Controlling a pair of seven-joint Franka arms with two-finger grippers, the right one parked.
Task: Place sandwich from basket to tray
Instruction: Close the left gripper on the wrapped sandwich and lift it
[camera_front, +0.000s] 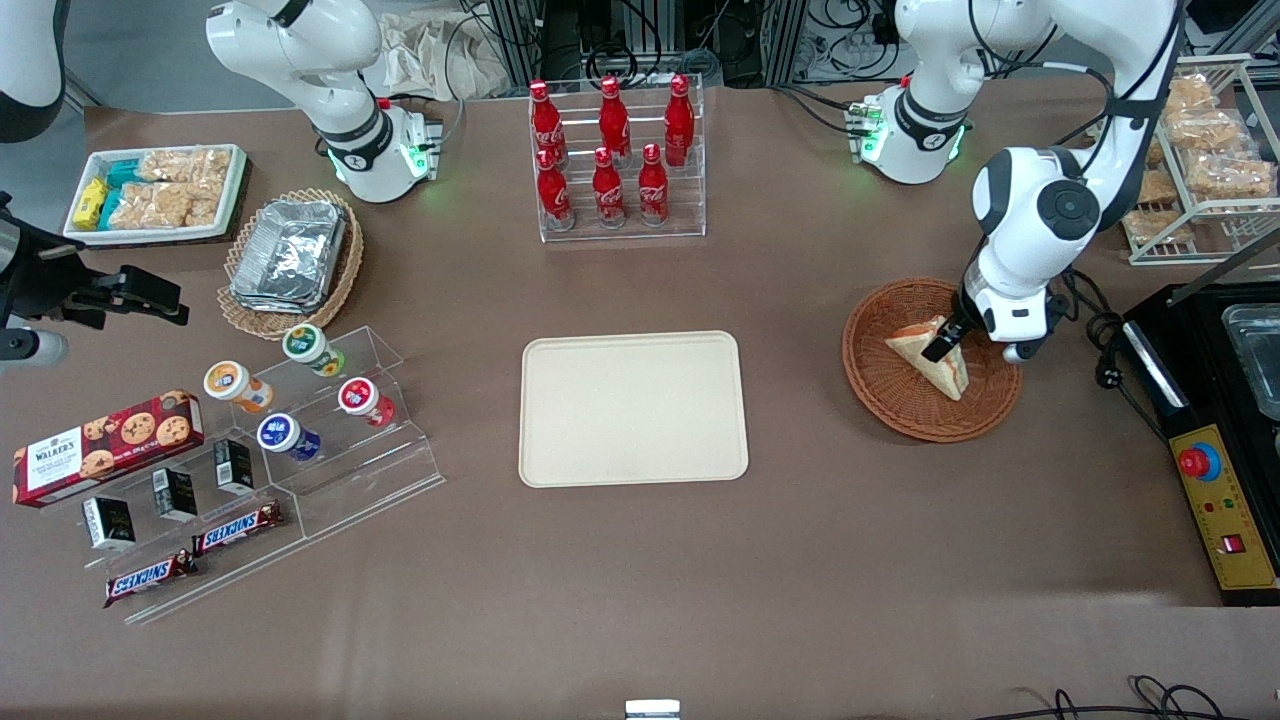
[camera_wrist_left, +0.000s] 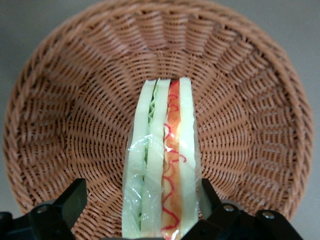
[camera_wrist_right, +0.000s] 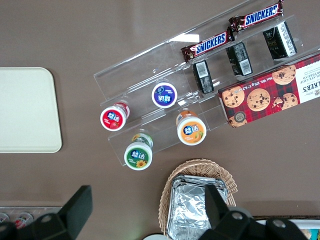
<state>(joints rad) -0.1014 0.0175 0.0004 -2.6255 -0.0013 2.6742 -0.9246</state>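
The sandwich (camera_front: 935, 362), a wrapped wedge of pale bread with red, orange and green layers, stands on edge in the reddish-brown wicker basket (camera_front: 900, 410) toward the working arm's end of the table. The left gripper (camera_front: 945, 343) is lowered into the basket over it. In the left wrist view the gripper (camera_wrist_left: 141, 189) is open and straddles the sandwich (camera_wrist_left: 162, 165): one black finger (camera_wrist_left: 75, 197) stands apart from the wrap, the other finger (camera_wrist_left: 207, 192) is close against it. Basket weave (camera_wrist_left: 75, 110) surrounds them. The cream tray (camera_front: 633, 408) lies bare at mid-table, its corner also in the right wrist view (camera_wrist_right: 25, 110).
A black machine with a yellow emergency-stop panel (camera_front: 1215, 480) and a wire rack of snacks (camera_front: 1200, 150) stand beside the basket. A rack of red cola bottles (camera_front: 615, 160) is farther from the camera than the tray. Acrylic shelves of cups (camera_front: 300, 400) lie toward the parked arm's end.
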